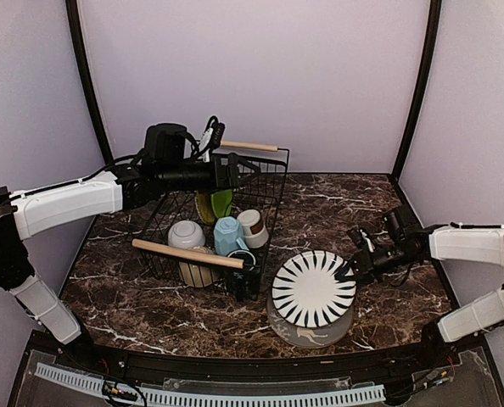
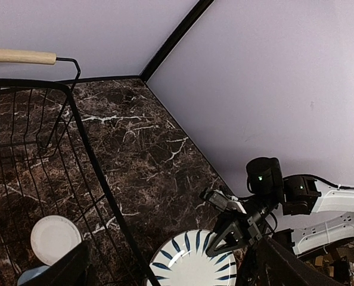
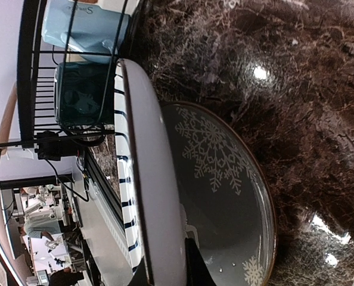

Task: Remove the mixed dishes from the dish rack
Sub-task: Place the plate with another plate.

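While the right gripper (image 1: 350,270) clamps the striped plate (image 1: 313,288) by its rim, the left gripper (image 1: 245,172) hangs wide-jawed over the dish rack (image 1: 187,253).

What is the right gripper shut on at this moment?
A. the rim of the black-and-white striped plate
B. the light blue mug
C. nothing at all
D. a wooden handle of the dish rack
A: the right gripper pinches the edge of the black-and-white striped plate, which lies tilted over a grey snowflake plate.
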Motion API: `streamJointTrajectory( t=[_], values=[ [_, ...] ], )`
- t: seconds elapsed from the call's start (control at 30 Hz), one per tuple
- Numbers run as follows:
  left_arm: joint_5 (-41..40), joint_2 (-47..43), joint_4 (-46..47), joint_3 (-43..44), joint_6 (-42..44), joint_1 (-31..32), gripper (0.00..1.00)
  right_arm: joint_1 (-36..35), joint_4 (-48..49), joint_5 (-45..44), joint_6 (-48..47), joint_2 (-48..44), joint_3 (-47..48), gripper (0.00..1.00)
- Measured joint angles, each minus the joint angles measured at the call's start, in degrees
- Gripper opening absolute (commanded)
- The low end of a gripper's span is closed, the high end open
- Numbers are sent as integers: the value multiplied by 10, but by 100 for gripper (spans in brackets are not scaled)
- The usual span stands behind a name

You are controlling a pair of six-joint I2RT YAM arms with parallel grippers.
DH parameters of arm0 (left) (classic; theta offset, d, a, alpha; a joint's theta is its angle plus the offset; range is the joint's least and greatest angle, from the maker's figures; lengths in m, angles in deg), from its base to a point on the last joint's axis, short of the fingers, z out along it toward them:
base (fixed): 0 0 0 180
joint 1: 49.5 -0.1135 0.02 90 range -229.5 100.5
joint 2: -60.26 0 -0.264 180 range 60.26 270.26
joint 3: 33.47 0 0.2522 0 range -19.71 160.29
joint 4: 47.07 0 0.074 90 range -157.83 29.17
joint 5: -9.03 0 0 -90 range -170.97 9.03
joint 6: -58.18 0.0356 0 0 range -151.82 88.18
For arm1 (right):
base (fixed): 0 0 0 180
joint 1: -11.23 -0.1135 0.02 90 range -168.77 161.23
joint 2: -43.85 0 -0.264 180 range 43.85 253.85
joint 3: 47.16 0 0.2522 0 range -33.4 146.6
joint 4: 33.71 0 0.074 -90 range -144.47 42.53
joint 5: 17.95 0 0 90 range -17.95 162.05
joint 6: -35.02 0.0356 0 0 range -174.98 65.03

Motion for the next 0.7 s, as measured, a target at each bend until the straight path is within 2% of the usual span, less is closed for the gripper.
streamJointTrajectory(
  t=[0.13, 0.37, 0.57, 0.7],
  values=[
    [-1, 0, -6, 0, 1, 0, 93, -16, 7, 1, -6, 35, -5, 0],
    [-5, 0, -12, 0, 6, 0, 93, -21, 15, -1, -13, 43, -16, 0],
    [-6, 0, -12, 0, 6, 0, 93, -26, 33, 2, -12, 53, -19, 15],
    [-8, 0, -13, 0, 8, 0, 93, -36, 27, -22, -15, 54, -20, 29]
  ],
)
